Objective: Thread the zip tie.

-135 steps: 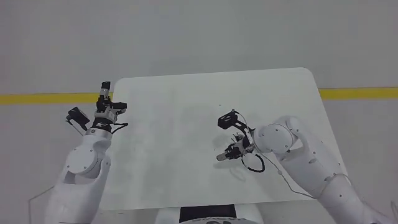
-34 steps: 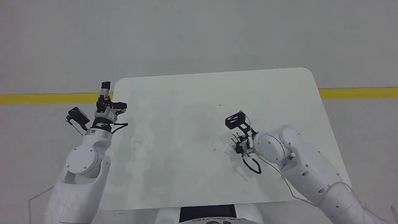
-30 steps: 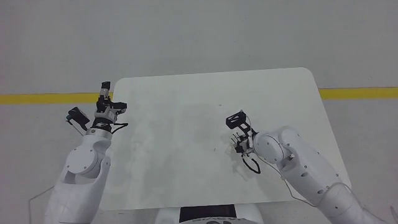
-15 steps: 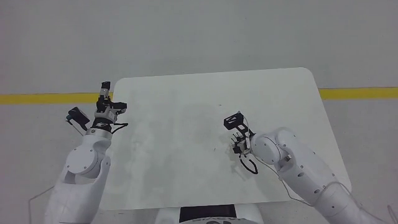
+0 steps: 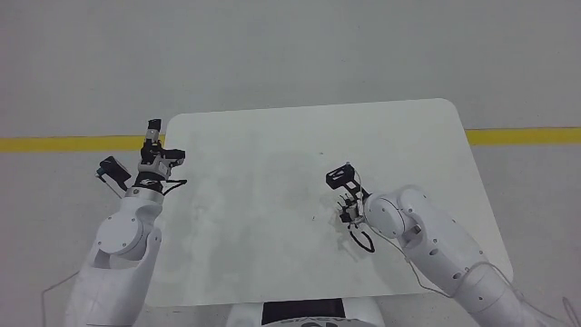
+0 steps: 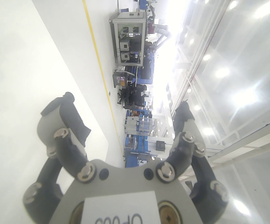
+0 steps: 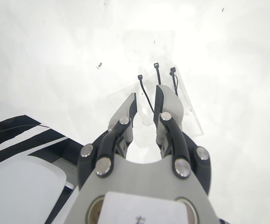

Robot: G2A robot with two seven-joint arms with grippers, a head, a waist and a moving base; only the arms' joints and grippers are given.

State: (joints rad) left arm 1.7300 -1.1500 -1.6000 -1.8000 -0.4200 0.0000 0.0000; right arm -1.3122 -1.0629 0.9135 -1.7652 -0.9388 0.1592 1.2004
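Note:
Three black zip ties lie side by side on a clear plastic sheet [image 7: 188, 108] on the white table [image 5: 272, 145]. Their heads point away from my right gripper: the left tie [image 7: 143, 87], the middle tie [image 7: 157, 73] and the right tie [image 7: 175, 80]. My right gripper [image 7: 146, 92] hovers just over them, partly open, and the left tie's strap runs between its fingers [image 7: 133, 108] untouched. In the top view this gripper [image 5: 345, 209] is at the table's right middle. My left gripper [image 5: 152, 141] is held up at the table's left edge, open and empty [image 6: 125, 101].
The table's left edge [image 6: 62, 71] runs past the left gripper, with a yellow floor line [image 5: 54, 143] beyond it. A small dark speck [image 7: 99, 65] lies on the table near the zip ties.
The right arm has turned its wrist and come down over the zip ties. The left arm has stayed still.

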